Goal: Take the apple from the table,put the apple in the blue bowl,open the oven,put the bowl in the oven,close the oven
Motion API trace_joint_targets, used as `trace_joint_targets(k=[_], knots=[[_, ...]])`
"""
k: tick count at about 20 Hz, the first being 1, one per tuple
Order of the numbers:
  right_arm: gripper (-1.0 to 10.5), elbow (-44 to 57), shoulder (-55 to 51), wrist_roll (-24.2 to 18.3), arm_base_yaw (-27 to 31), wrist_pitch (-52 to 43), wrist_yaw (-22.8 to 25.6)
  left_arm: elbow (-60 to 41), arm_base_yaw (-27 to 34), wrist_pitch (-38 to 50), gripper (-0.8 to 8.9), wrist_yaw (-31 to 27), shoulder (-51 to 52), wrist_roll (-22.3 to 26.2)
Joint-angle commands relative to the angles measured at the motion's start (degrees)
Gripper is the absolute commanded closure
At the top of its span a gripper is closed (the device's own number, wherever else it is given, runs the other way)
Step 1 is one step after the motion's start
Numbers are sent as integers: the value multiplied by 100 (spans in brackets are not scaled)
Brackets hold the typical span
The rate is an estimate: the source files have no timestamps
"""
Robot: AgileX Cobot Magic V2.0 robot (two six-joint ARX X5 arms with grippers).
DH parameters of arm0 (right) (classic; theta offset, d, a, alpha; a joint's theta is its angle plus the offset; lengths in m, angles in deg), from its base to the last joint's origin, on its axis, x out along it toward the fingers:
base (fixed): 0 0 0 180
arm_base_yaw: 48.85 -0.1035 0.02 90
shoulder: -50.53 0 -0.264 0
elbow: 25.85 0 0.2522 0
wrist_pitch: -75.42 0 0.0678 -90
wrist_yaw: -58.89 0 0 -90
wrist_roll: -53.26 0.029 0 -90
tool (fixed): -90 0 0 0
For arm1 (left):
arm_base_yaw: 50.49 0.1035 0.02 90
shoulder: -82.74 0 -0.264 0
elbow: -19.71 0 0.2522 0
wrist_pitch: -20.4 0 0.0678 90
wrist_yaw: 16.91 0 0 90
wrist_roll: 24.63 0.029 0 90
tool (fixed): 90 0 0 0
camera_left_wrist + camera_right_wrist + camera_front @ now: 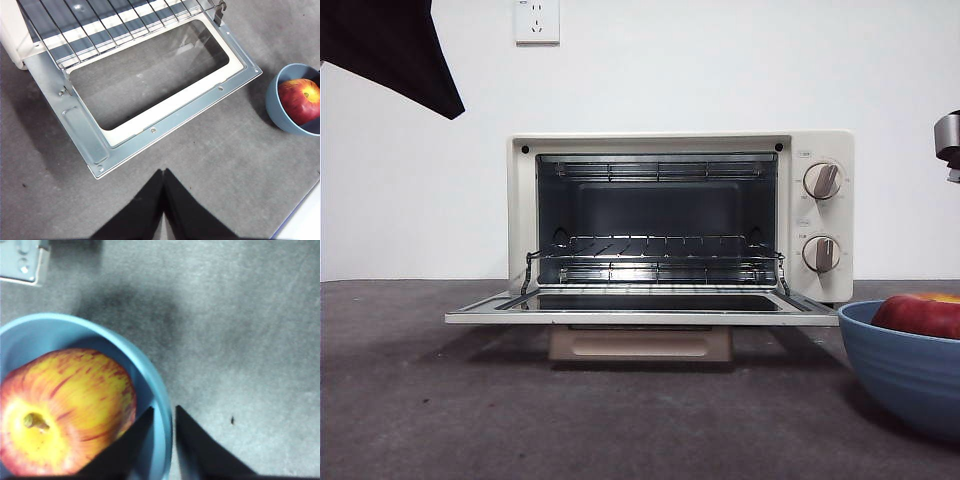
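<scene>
The cream oven (820,205) stands open, its door (640,318) lying flat and the wire rack (655,262) bare. At the right, the blue bowl (905,375) rests on the table (520,420) with the red and yellow apple (920,315) inside it. In the right wrist view the right gripper (163,412) straddles the rim of the bowl (75,327), one jaw inside beside the apple (70,405) and one outside, closed on the rim. The left gripper (164,174) is shut and empty, above the table in front of the door (150,130), with the bowl (274,95) and apple (300,100) off to its side.
A white wall with a socket (537,20) stands behind the oven. A black arm part (390,50) hangs at the top left corner of the front view and a grey arm part (948,145) at its right edge. The table's pale edge (305,215) runs near the left gripper.
</scene>
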Motion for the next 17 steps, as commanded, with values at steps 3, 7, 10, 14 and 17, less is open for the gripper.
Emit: trace_joint_targets(k=[3, 7, 10, 14, 17], knots=[[944, -17, 74, 101, -44, -24, -35, 28, -20, 46, 807, 11, -31, -17], [944, -219, -59, 411, -264, -44, -238, 28, -20, 72, 806, 11, -31, -15], [944, -761, -234, 774, -632, -4, -236, 28, -20, 138, 806, 11, -31, -13], [944, -1620, -66, 1244, -1019, -107, 13, 26, -20, 236, 807, 11, -31, -4], [944, -2175, 468, 1521, -1082, -350, 262, 26, -22, 243, 806, 11, -31, 9]])
